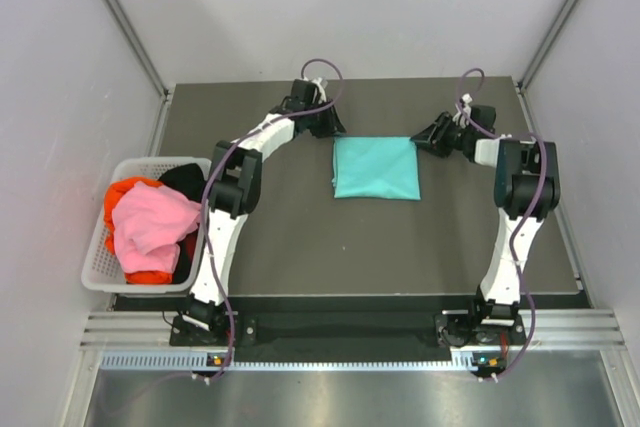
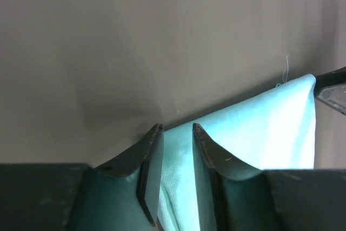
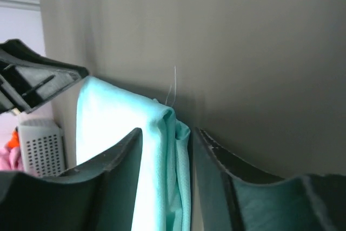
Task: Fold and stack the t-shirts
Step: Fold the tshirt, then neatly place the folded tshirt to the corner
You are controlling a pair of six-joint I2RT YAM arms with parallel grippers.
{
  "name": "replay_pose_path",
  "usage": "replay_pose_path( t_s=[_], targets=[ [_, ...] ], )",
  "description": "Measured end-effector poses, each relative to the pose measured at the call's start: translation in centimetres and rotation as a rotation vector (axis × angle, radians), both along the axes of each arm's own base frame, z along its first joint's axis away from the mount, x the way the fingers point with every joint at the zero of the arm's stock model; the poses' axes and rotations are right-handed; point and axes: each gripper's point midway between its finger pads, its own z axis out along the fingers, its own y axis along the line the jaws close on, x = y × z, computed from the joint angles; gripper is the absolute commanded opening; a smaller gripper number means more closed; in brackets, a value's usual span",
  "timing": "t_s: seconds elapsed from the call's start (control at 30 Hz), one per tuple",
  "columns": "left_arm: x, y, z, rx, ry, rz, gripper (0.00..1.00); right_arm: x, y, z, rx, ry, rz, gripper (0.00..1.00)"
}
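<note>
The teal t-shirt (image 1: 376,168) lies folded into a flat rectangle mid-table. My left gripper (image 1: 328,130) is at its far left corner; in the left wrist view the jaws (image 2: 176,127) stand narrowly apart with teal cloth (image 2: 270,128) between them. My right gripper (image 1: 425,139) is at the far right corner; its jaws (image 3: 167,131) stand open around a bunched fold of the teal cloth (image 3: 108,117). The pink t-shirt (image 1: 150,222), red-orange t-shirt (image 1: 130,190) and black t-shirt (image 1: 185,179) are heaped in the basket.
The white lattice basket (image 1: 95,267) stands at the table's left edge, and shows in the right wrist view (image 3: 40,144). Grey walls close in the far side and both sides.
</note>
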Motion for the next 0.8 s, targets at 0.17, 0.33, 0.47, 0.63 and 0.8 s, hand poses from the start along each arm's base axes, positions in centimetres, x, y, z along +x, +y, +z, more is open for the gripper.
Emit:
replay_pose_path(
  t_s=[0.17,0.33,0.47,0.63,0.8],
  targets=[
    [-0.8,1.3,2.3,0.042,0.004,0.007,0.43,-0.6,-0.3,1.7,-0.019,-0.004,0.01,0.59],
    [-3.6,2.6,7.3,0.033,-0.034,-0.008,0.45,-1.8,-0.4,3.9,-0.057,-0.03,0.042,0.62],
    [-7.3,2.9,8.6,0.007,-0.022,-0.047,0.45,-3.4,-0.4,4.0,-0.093,-0.026,0.076,0.62],
    [-11.7,2.5,4.4,0.025,0.08,-0.097,0.46,-6.4,-0.4,1.4,-0.116,0.056,0.106,0.62],
    [-13.8,2.0,1.4,0.032,0.153,-0.138,0.48,-8.5,-0.2,0.5,-0.124,0.085,0.122,0.63]
  ],
)
